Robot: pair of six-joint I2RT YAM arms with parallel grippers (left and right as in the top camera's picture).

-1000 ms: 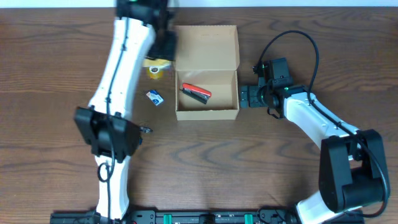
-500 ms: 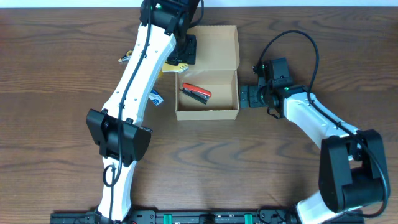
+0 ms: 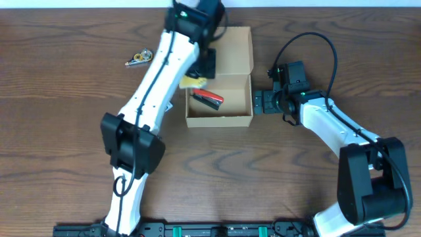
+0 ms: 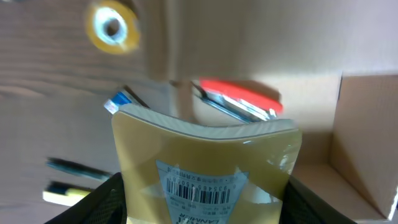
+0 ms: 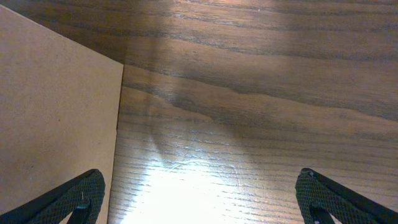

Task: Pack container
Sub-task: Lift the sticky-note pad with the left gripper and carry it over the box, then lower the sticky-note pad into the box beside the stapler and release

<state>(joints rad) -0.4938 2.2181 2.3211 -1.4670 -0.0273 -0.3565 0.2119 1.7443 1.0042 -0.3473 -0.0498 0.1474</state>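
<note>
The container (image 3: 219, 120) is a tan cardboard box in the middle of the table, its flap lid (image 3: 231, 47) open at the back. Inside lies a red stapler (image 3: 208, 99) (image 4: 239, 99). My left gripper (image 3: 197, 78) (image 4: 202, 208) is shut on a yellow sticky-note pad (image 3: 191, 82) (image 4: 205, 155) with a barcode label, held above the box's left wall. My right gripper (image 3: 258, 103) (image 5: 199, 205) stands open just right of the box, one finger by the box wall (image 5: 56, 106), with only bare table between its fingers.
A yellow tape roll (image 4: 112, 26) and a small blue item (image 4: 121, 102) lie on the table left of the box; the left arm hides them in the overhead view. A small yellow and dark cluster (image 3: 138, 58) lies at the far left.
The left arm has swung right with the yellow pad, from the table beside the box to above the box's left wall. The right arm has not moved.
</note>
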